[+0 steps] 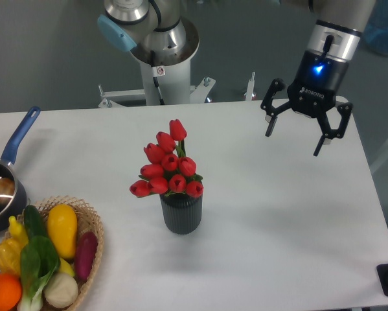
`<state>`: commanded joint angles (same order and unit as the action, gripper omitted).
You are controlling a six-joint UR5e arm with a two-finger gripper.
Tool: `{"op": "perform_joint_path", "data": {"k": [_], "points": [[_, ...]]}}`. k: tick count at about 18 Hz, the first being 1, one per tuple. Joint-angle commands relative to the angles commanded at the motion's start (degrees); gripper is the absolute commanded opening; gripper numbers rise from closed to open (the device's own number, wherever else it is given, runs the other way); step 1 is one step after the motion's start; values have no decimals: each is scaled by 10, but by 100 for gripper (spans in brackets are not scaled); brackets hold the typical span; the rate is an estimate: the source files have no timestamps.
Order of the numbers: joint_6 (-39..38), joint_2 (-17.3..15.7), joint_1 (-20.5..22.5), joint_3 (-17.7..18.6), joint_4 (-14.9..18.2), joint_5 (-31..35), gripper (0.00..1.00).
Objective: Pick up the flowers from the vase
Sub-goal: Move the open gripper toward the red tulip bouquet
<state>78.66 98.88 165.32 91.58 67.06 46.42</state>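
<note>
White table (278, 214) is seen against a grey wall; stems are mostly hidden inside the vase (181, 213) at mid-table, only the flowers (168, 170) and a little green stem showing; the saucepan (4, 188) and fruit basket (90, 228) are cut off at the left edge; the gripper (294, 137) is held spread wide, empty, well apart upper right.

Flowers (168, 167) in vase (181, 213), mid-table (278, 214)
</note>
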Motion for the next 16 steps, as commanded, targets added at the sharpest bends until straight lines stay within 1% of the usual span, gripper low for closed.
{"op": "perform_joint_path", "data": {"k": [2, 3, 5, 6, 10, 13, 14, 16], "points": [[0, 3, 14, 26, 0, -55, 100], [0, 4, 29, 44, 0, -94, 100], [0, 4, 61, 55, 0, -163, 100], [0, 5, 68, 56, 0, -180, 100], [2, 9, 63, 60, -1, -179, 100], [25, 20, 56, 75, 0, -172, 100], [27, 20, 55, 78, -1, -157, 100], [40, 20, 45, 78, 0, -96, 100]]}}
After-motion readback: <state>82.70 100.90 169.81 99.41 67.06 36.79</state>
